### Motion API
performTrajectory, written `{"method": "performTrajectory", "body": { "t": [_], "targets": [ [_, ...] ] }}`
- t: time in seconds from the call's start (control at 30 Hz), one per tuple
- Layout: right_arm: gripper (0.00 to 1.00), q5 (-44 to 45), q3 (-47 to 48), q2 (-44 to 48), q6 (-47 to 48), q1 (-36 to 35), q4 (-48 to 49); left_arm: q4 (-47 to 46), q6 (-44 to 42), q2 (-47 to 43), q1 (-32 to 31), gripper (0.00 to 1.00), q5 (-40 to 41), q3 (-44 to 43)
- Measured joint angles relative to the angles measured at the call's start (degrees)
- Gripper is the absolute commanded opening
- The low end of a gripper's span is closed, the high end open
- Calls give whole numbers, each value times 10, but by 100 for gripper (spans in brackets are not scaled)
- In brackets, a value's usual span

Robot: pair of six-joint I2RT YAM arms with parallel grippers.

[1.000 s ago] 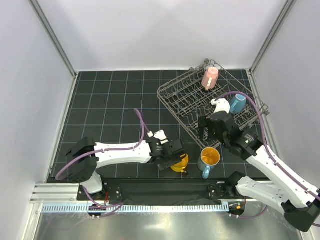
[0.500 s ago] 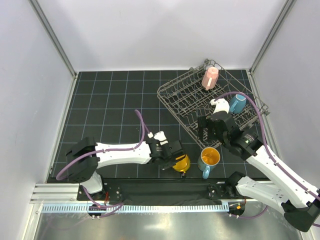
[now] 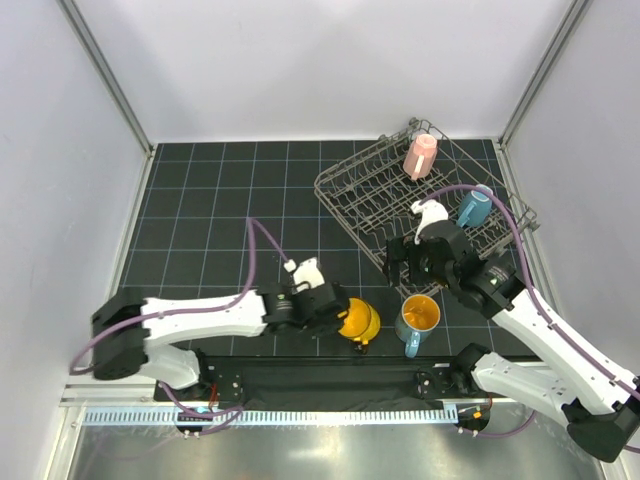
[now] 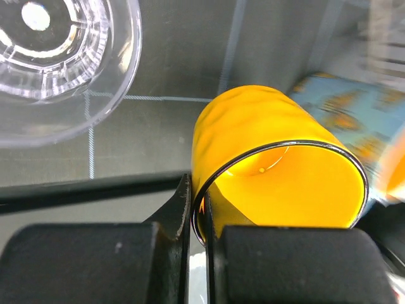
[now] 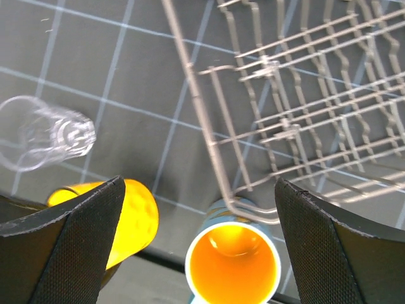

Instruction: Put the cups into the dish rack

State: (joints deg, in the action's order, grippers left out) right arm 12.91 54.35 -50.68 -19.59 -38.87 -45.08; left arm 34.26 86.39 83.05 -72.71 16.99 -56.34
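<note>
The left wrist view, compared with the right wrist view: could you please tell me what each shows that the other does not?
Only the left wrist view shows the left jaws shut on the yellow mug's rim. Only the right wrist view clearly shows the dish rack, the blue mug's orange inside and the right jaws wide open. Both show the yellow mug, the glass tumbler and the blue mug.

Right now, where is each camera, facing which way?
Top external: above, behind the robot, looking down; left arm, right arm, dish rack far right.
Left wrist: on left gripper, fingers shut on yellow mug rim; glass tumbler beyond.
Right wrist: on right gripper, looking down between open fingers at blue mug.
Shared: all show the yellow mug.
</note>
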Motion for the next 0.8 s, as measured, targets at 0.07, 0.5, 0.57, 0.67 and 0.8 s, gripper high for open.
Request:
{"method": "performTrajectory", "body": {
  "t": [0.07, 0.5, 0.57, 0.67, 0.8],
  "targets": [
    [100, -23, 3, 2, 0, 0, 0, -19, -9, -55, 0, 0, 10, 27],
    [100, -239, 33, 4, -19, -2, 47, -184, -76, -311, 0, 1, 55, 221],
    [100, -267, 33, 4, -31, -5, 60, -195, -96, -342, 0, 0, 62, 222],
    [100, -304, 33, 4, -49, -19, 81, -212, -132, -402, 3, 1, 82, 223],
    [100, -323, 31, 4, -70, -41, 104, -213, -173, -496, 11, 0, 122, 223]
  ]
}}
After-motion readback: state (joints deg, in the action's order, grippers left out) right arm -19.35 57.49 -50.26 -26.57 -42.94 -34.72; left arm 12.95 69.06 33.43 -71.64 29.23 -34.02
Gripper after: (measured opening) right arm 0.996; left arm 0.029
